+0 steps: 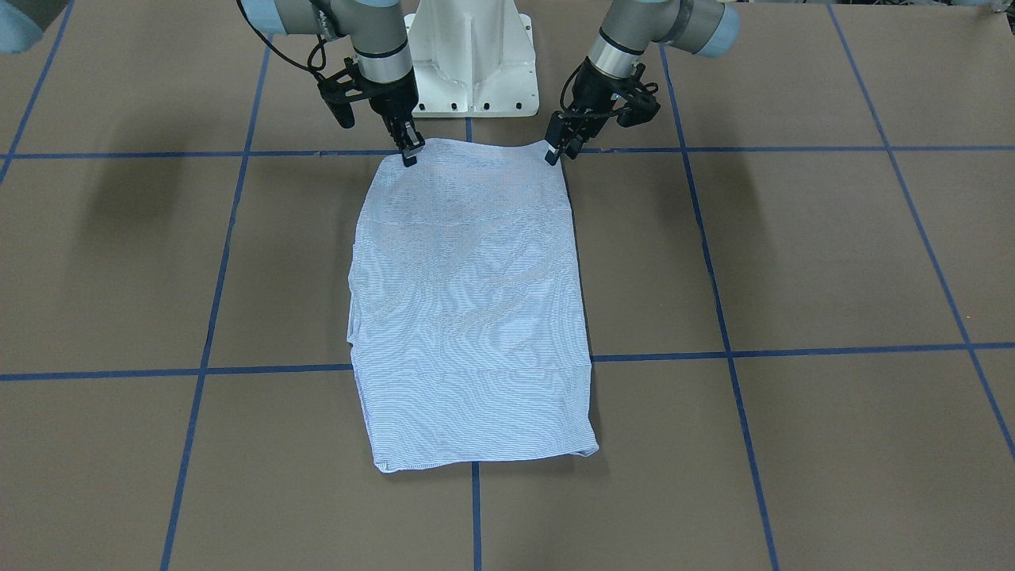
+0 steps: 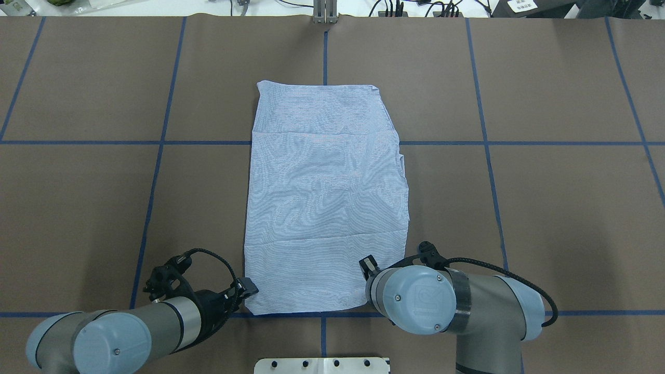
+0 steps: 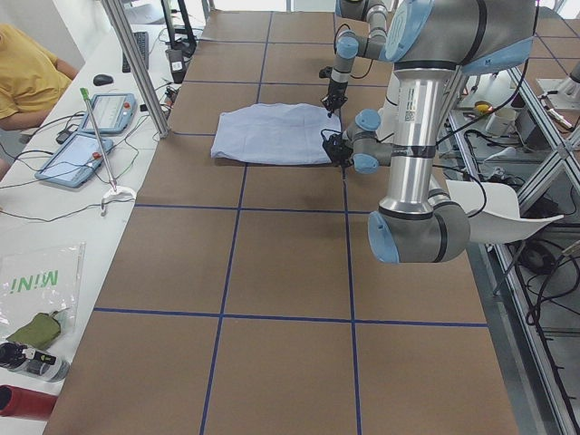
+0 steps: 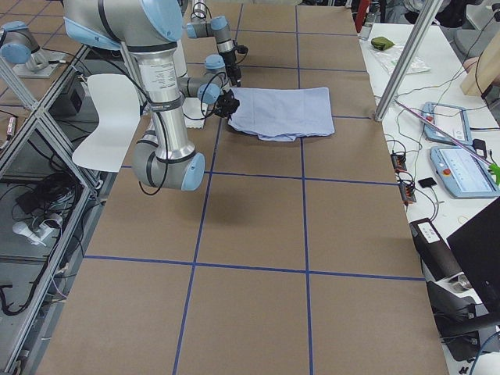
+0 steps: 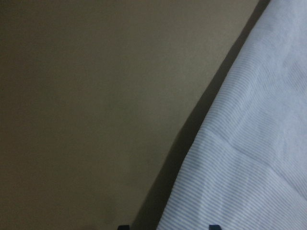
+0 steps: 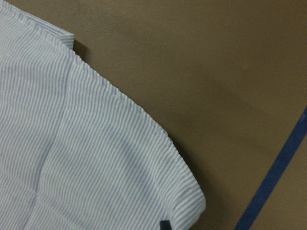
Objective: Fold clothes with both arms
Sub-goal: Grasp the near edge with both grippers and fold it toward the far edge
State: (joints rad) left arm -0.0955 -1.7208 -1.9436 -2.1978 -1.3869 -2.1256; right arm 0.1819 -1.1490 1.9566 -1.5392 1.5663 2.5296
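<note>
Shirt (image 2: 327, 197) lies flat, folded to a long rectangle on the tabletop's (image 2: 545, 208) centre line. One short end is near the robot-side edge, and the far hem stops short of the operators' edge.

Right gripper (image 1: 409, 153) points almost straight down on the shirt's robot-side corner. Left gripper (image 1: 553, 152) comes in slanted at the other robot-side corner.

Left jaws are apart: the wrist cam shows two fingertips (image 5: 123, 226) wide, with the shirt's edge running between them. The right wrist cam shows only one dark fingertip (image 6: 165, 225), bottom centre at the hem, and from the front the fingers look pinched on that corner.

Bare brown tabletop on both long sides and past the far hem, with only blue tape lines (image 2: 156, 143).

Overhead, the right wrist mostly hides its gripper — the front view shows both.
</note>
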